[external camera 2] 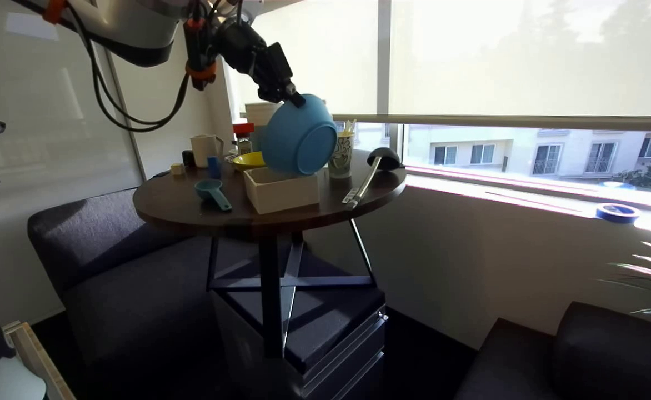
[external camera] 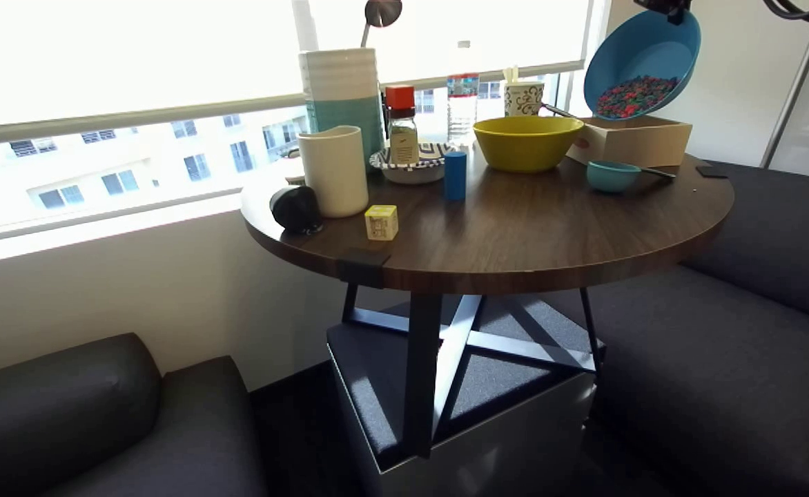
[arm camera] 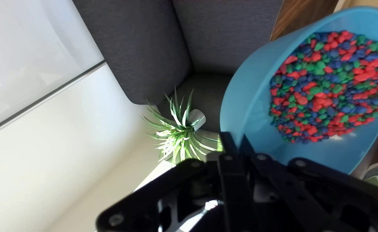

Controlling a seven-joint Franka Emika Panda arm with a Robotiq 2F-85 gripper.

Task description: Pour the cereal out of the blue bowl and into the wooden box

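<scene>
Cereal [arm camera: 327, 90] risked missing the wooden box [external camera 2: 289, 194] should the tilted blue bowl [external camera 2: 286, 139] above it twist where my end effector [arm camera: 236, 141] pinched its rim.

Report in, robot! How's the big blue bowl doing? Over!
End effector clamped on rim of blue bowl. Bowl tilted, cereal in it, above wooden box. Yellow bowl near box, could get bumped.

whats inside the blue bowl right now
Small red, green and blue cereal pieces lie heaped in the tilted blue bowl; the bowl's surface under them is covered and cannot be seen.
</scene>
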